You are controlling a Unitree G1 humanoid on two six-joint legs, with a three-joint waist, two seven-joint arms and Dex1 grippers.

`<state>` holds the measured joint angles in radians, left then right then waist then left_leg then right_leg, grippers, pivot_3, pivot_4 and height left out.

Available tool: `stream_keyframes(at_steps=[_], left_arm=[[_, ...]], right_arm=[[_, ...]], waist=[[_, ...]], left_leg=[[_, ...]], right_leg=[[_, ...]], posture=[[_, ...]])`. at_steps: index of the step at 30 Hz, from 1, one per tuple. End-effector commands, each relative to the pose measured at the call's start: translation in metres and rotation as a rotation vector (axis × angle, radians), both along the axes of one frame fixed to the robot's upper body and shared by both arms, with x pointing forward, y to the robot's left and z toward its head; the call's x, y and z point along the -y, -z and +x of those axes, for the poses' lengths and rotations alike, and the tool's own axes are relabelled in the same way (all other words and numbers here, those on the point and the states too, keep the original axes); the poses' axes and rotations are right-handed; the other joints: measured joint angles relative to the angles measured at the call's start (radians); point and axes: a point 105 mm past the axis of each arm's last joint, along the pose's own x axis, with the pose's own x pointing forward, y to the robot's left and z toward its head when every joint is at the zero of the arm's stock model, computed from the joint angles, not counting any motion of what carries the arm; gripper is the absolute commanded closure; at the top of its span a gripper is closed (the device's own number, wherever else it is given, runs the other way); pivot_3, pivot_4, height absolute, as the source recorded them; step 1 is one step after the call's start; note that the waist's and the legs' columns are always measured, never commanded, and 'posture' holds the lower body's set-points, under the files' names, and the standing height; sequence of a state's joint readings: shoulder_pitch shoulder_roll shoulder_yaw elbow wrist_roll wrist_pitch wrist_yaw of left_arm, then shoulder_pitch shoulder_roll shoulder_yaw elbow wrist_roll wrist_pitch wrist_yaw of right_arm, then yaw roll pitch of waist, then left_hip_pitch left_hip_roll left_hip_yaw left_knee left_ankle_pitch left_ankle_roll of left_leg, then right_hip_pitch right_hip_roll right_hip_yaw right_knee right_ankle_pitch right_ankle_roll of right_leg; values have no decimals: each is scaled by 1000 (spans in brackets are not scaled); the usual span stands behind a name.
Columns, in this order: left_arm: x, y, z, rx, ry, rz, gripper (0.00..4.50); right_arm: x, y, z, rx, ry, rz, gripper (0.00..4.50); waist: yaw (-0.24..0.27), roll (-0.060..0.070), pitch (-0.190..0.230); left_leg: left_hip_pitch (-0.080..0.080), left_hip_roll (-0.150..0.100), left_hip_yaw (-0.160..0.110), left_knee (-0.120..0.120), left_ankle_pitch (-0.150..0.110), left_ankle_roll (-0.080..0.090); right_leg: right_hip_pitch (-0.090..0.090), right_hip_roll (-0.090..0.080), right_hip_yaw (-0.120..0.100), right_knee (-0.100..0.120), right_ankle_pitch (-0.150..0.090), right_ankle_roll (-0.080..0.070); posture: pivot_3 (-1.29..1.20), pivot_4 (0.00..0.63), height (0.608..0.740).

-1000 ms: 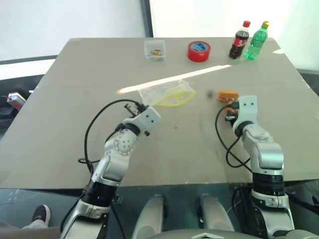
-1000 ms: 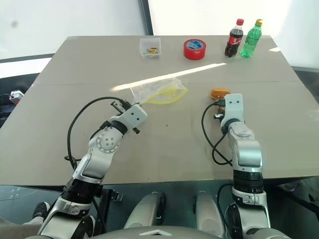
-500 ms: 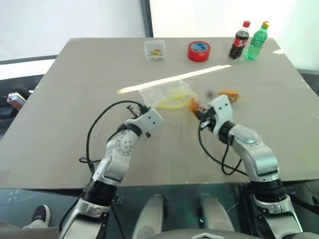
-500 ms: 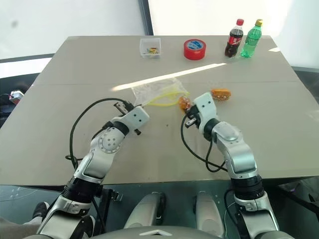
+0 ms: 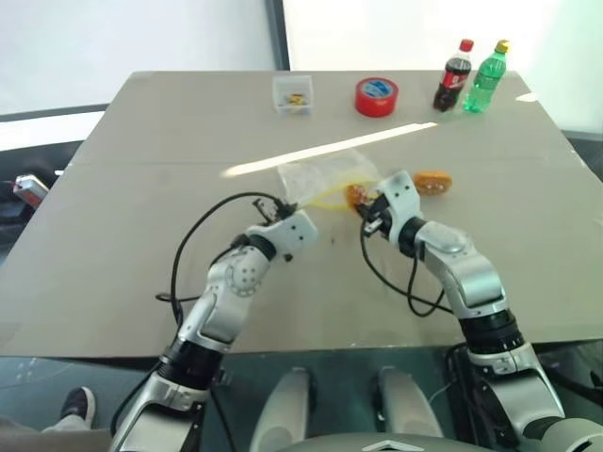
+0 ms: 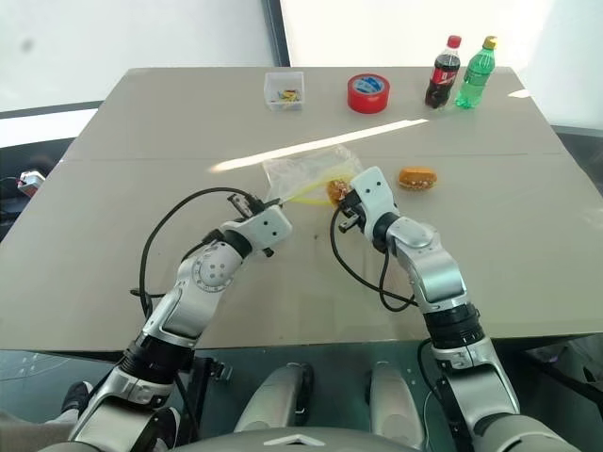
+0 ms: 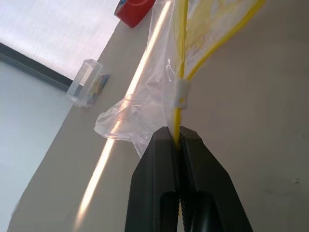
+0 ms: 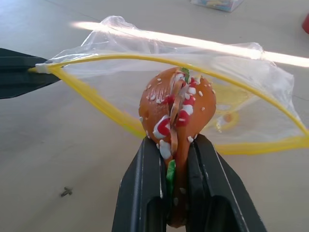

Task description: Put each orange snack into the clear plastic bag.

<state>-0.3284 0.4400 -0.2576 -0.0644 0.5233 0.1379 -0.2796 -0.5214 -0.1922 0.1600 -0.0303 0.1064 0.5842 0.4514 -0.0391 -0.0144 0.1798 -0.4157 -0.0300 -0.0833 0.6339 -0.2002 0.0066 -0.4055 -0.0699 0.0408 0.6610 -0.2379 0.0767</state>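
A grey table under a sunlight streak, white wall behind.

Two snacks, one bag, two bottles.

Gripped snack now at bag mouth

A lab-like test room; bare grey table with scattered props before blank white walls.
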Motion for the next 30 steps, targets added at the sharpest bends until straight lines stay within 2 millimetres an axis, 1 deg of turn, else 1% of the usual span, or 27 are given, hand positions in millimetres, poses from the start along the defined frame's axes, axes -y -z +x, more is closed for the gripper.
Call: stream_keyframes(at_steps=[1,5,9,14,16,17,18,20,21,25,29,30], left_arm=[[13,-13,-5,70,70,27,4500],[23,-11,-11,73,128,34,4500],[27,-9,-12,61,152,26,4500],[30,-9,-12,58,158,12,4500],[30,-9,-11,57,148,6,4500],[29,-9,-10,57,136,4,4500],[27,-9,-8,57,120,3,4500],[21,-8,-4,54,78,4,4500],[17,-8,-3,52,59,2,4500],[9,-7,0,46,8,-11,4500],[6,-7,2,38,-16,-21,4500],[5,-7,3,37,-18,-23,4500]], right_arm=[[-5,-13,2,34,-27,2,4399],[-9,-16,11,8,-8,31,4399],[-13,-26,28,-3,26,48,4399],[-19,-25,46,-32,84,39,4399],[-23,-24,48,-29,79,31,3498],[-26,-24,47,-26,70,33,3179],[-27,-25,46,-24,65,37,2634],[-30,-26,36,-17,21,31,1771],[-29,-24,28,-22,-13,18,1284],[-19,-25,-7,-27,-129,-4,1284],[-6,-36,-38,-23,-242,-32,1284],[1,-39,-44,-14,-274,-57,1284]], waist=[[0,0,0],[-2,0,0],[-3,0,0],[0,0,0],[0,0,0],[0,0,0],[-1,0,0],[-1,0,0],[-1,0,0],[2,0,0],[-2,0,0],[-2,0,0]], left_leg=[[0,0,0,0,0,0],[0,0,0,0,0,0],[0,0,0,0,0,0],[0,0,0,0,0,0],[0,0,0,0,0,0],[0,0,1,0,0,0],[0,0,1,0,0,0],[-1,0,1,-1,0,0],[-1,0,0,-1,0,0],[-1,-1,0,-1,0,0],[-1,0,0,0,0,0],[-1,0,0,0,0,0]], right_leg=[[0,0,0,0,0,0],[0,0,0,0,0,0],[-1,0,0,1,0,0],[-1,0,0,0,0,0],[-1,0,0,0,0,0],[-1,0,0,0,0,0],[-1,0,0,0,0,0],[-1,0,1,0,0,0],[-1,0,0,0,0,0],[-1,0,0,0,0,0],[-1,0,0,0,0,0],[-1,0,0,0,0,0]], posture=[[0,150,740],[0,150,740],[0,150,740],[0,150,740],[0,150,740],[0,150,740],[0,150,740],[0,150,740],[0,150,740],[0,150,740],[0,150,740],[0,150,740]])
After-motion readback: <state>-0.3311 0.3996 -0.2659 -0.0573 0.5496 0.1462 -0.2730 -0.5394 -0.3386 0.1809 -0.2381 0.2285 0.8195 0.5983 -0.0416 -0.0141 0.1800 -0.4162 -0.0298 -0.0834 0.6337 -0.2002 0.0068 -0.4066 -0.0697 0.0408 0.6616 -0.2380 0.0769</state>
